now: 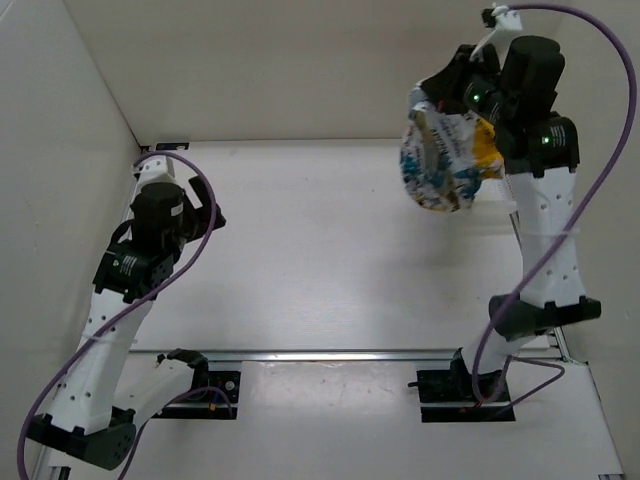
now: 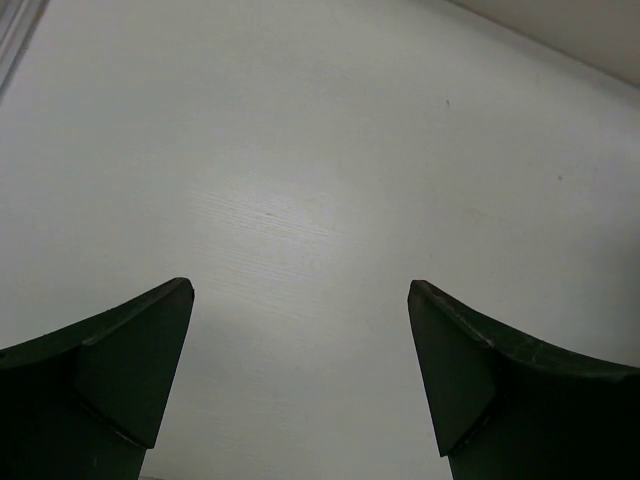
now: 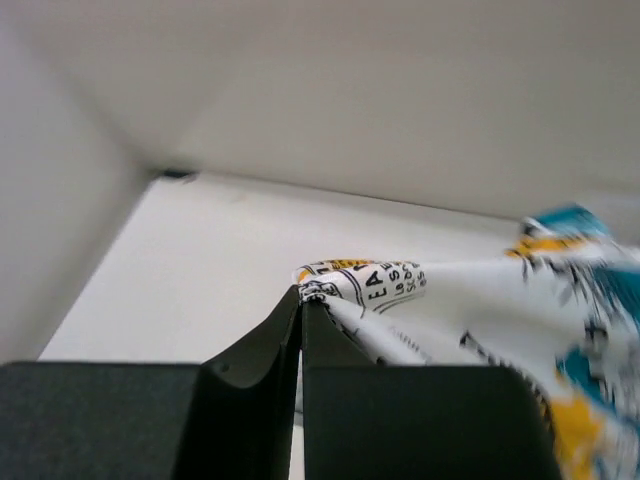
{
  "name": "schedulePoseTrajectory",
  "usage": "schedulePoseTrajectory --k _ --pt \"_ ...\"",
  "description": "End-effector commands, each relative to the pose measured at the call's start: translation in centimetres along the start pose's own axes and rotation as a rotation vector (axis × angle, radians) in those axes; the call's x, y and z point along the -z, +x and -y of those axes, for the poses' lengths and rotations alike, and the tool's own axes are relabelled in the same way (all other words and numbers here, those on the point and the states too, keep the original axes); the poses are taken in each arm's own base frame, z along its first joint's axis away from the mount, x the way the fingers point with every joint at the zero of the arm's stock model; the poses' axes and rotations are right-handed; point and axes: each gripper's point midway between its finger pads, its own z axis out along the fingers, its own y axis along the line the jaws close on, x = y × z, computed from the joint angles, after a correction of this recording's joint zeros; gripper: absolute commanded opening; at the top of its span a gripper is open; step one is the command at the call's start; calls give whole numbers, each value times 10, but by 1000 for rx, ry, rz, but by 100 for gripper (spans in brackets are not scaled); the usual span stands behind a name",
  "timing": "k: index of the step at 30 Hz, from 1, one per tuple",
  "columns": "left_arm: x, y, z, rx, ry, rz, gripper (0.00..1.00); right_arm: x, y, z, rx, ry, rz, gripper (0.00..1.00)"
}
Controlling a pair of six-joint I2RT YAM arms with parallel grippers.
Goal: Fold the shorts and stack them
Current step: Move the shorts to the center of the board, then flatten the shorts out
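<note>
While left claw (image 2: 300, 292) gapes over white table (image 2: 300, 140), right claw (image 3: 301, 302) — shut — grips shorts (image 3: 450, 295).

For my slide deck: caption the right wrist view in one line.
Right gripper shut on a fold of the white fabric shorts with teal, yellow and black print.

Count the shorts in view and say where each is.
1. The shorts hang bunched from the right gripper, high above the table, far right. A second pair could hide in the bunch.
</note>
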Motion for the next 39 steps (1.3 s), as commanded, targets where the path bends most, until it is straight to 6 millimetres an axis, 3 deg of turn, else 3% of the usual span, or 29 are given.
schedulePoseTrajectory --k 1,2,3,4,5,6,7,9,11,12,13,14,15,16,18,19,20,21,22,23,26,27,29,32,36,38,39 --pt "17 -17 -19 69 -83 64 100 2 55 -56 91 -230 -157 0" --pt "19 -22 -21 68 -87 76 100 2 79 -84 99 -291 -213 0" --pt "17 -23 -21 58 -92 66 100 2 101 -95 113 -313 -263 0" --pt "15 -17 -23 47 -104 43 100 3 153 -115 119 -357 -381 0" --pt "15 -18 -23 48 -105 31 100 3 180 -122 128 -362 -437 6" --pt "12 -14 -25 44 -115 10 100 3 209 -128 121 -366 -502 29" --pt "8 -14 -21 41 -109 -2 100 10 260 -136 122 -359 -622 59" --pt "5 -8 -15 24 -77 -35 100 17 297 -135 128 -307 -704 88" --pt "-2 4 -10 3 -50 -86 100 27 319 -121 92 -214 -742 90" --pt "-5 8 -7 -18 -39 -108 100 29 320 -108 81 -155 -733 89" --pt "-11 17 -5 -34 -29 -144 100 33 306 -95 42 -125 -690 85" --pt "-13 26 -5 -52 -21 -169 97 39 314 -82 4 -85 -707 77" --pt "-17 33 2 -61 18 -202 89 48 304 -75 -19 -72 -674 52" --pt "-23 47 7 -72 39 -242 85 51 303 -65 -41 -44 -666 37" --pt "-27 68 20 -95 108 -313 69 65 314 -58 -58 -35 -682 18" --pt "-27 79 25 -101 137 -341 66 69 320 -58 -76 -36 -698 18" --pt "-36 102 28 -87 147 -406 66 74 327 -59 -91 -45 -719 18" --pt "-35 118 38 -71 204 -461 68 82 343 -61 -119 -50 -764 24" --pt "-38 130 41 -50 216 -494 75 88 354 -71 -123 -74 -800 52" --pt "-44 159 39 -24 203 -566 82 90 361 -78 -122 -91 -810 61" --pt "-58 189 49 4 230 -624 91 105 392 -105 -114 -132 -882 83" --pt "-65 208 44 -2 206 -677 92 109 404 -119 -86 -151 -909 86" --pt "-75 220 47 -12 201 -699 94 112 422 -127 -72 -138 -945 95" --pt "-93 240 46 -29 184 -752 94 116 454 -145 -9 -155 -1011 98" --pt "-110 269 44 -43 156 -821 92 111 475 -152 16 -145 -1036 96" --pt "-117 277 45 -44 148 -852 87 104 487 -148 27 -124 -1039 90" --pt "-123 279 47 -44 146 -854 79 101 490 -147 32 -115 -1036 82"
